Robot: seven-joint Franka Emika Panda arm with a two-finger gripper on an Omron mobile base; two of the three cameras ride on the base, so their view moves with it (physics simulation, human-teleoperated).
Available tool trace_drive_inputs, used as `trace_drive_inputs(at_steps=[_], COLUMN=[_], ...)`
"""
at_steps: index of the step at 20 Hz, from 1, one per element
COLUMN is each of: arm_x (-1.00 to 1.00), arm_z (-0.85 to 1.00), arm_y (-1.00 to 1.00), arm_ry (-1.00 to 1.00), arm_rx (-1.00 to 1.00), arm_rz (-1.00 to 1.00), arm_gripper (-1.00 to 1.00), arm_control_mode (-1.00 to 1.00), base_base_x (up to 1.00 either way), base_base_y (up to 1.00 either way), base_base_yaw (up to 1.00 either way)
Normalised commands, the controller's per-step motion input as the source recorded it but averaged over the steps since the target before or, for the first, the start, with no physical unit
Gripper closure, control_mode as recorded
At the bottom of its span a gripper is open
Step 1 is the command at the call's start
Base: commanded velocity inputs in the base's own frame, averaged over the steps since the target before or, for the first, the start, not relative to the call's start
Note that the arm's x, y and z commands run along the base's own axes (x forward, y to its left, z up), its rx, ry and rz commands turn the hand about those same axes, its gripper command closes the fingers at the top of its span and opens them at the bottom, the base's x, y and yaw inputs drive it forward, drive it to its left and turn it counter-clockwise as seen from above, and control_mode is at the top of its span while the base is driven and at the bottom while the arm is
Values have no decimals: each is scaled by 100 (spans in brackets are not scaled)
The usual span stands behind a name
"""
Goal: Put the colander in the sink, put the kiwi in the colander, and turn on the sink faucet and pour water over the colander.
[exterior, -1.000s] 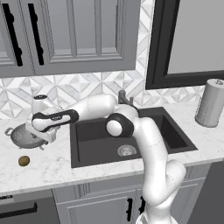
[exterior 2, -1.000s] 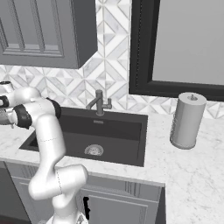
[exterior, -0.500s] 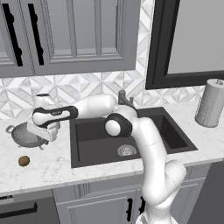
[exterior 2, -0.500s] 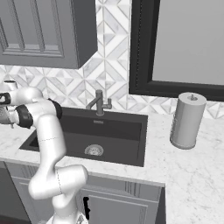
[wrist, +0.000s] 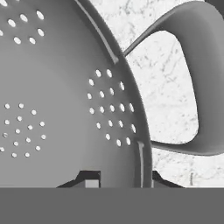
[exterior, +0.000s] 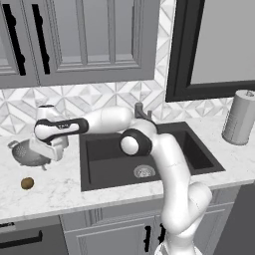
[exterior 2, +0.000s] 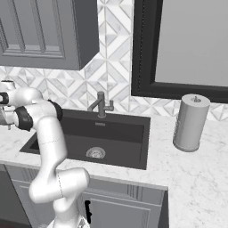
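The grey perforated colander (exterior: pixel 26 153) stands on the marble counter left of the sink (exterior: pixel 102 145). My gripper (exterior: pixel 48 154) reaches down onto its right rim. In the hand view the colander's wall (wrist: pixel 57 100) and a loop handle (wrist: pixel 199 87) are very close, and my gripper (wrist: pixel 124 180) straddles the rim, one fingertip (wrist: pixel 89 179) inside the bowl and one outside, shut on it. The brown kiwi (exterior: pixel 27 183) lies on the counter in front of the colander. The sink faucet (exterior: pixel 141 110) (exterior 2: pixel 101 105) stands behind the basin (exterior 2: pixel 120 133).
A paper towel roll (exterior: pixel 239 117) (exterior 2: pixel 190 123) stands upright on the counter right of the sink. The round drain strainer (exterior: pixel 144 171) sits in the basin floor. Grey wall cabinets hang above the colander.
The jaws have closed from wide open onto the colander's rim. The hand stays at the colander; the colander has shifted a little and the kiwi has not moved.
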Motion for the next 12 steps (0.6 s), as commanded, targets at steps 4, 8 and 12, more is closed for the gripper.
trace_drive_inputs(at_steps=[4, 8, 12], arm_x=[-50, -67, -68], arm_z=[23, 27, 30], arm_y=[-13, -32, -49], arm_ry=[0, 0, -1], arm_rx=[0, 0, 0], arm_rz=[0, 0, 0], arm_gripper=[100, 100, 100], arm_control_mode=[-100, -100, -100], base_base_x=[0, 0, 0], base_base_y=[0, 0, 0], base_base_yaw=[0, 0, 0])
